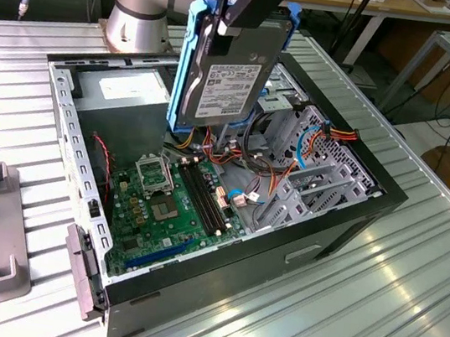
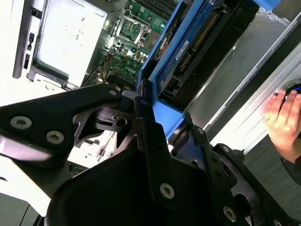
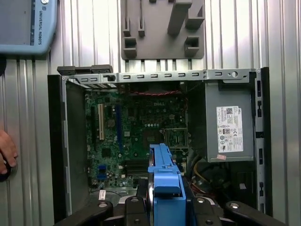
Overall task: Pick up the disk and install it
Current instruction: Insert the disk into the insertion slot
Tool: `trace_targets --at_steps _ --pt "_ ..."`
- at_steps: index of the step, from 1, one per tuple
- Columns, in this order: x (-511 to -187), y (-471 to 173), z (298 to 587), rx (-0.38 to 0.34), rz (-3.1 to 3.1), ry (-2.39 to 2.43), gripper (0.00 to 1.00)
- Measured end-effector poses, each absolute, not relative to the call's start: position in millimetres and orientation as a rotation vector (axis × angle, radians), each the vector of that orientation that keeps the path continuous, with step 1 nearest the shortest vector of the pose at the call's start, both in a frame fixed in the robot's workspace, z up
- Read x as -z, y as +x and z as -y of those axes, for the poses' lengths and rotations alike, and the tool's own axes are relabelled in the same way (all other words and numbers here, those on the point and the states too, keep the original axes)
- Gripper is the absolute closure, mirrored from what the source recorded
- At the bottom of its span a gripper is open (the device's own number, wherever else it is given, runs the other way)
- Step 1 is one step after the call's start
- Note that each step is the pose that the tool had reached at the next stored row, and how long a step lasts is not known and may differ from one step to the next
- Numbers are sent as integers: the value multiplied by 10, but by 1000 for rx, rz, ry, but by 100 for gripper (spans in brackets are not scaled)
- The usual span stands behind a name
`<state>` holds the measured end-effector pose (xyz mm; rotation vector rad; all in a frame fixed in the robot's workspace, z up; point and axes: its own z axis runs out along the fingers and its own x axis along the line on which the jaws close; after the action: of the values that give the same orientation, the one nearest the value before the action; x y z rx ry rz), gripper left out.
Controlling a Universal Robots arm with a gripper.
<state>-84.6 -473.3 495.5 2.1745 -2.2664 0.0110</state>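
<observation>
Disk (image 1: 221, 83) was up in the air, held almost on edge, blue bracket framing its dark body, label side toward the exterior view! Beneath it the ribbed metal worktop (image 1: 354, 323) carried the open computer case (image 1: 343, 229). Inside lay the grey power supply (image 1: 122, 90) and the green motherboard (image 1: 169, 202). Gripper (image 1: 224, 17) was closed firmly on the disk's upper end. A person's hand (image 2: 282, 117) sat near the case in the second wrist view.

The disk (image 1: 221, 83) upright in the hand (image 1: 229, 18), above the computer case (image 1: 279, 257) on the table (image 1: 410, 289).
</observation>
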Motion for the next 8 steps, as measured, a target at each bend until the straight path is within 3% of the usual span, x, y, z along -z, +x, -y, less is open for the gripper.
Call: trace_targets --at_steps 8 --pt "-4935 -607 4756 -11 2266 2174 63"
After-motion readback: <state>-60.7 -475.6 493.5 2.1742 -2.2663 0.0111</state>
